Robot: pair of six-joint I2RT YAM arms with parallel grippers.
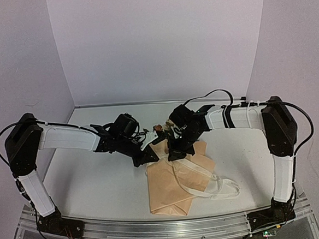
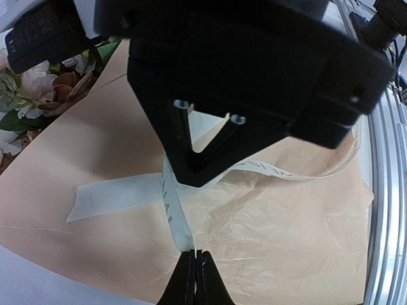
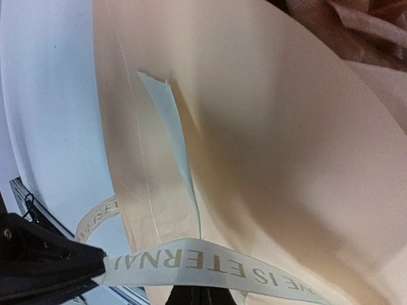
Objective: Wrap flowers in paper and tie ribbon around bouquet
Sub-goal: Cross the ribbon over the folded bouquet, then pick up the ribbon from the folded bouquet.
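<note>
The bouquet (image 1: pixel 170 187) lies mid-table, a cone of tan paper (image 2: pixel 286 222) with the flowers (image 2: pixel 44 89) at its far, wide end. The cream ribbon (image 2: pixel 175 213) crosses the paper, and its slack loops on the table at the right (image 1: pixel 222 187). My left gripper (image 2: pixel 197 254) is shut on a ribbon strand just above the paper. That strand runs up to my right gripper (image 2: pixel 194 178), whose fingertips meet on the ribbon. In the right wrist view the lettered ribbon (image 3: pixel 203 264) stretches taut across the right gripper (image 3: pixel 203 293) to the left gripper (image 3: pixel 96 272). A loose ribbon end (image 3: pixel 172 133) lies flat on the paper.
An aluminium rail (image 1: pixel 167 228) runs along the table's near edge, also in the left wrist view (image 2: pixel 385 190). White walls close in the back and both sides. Both arms (image 1: pixel 67 138) reach inward and meet over the bouquet's upper half.
</note>
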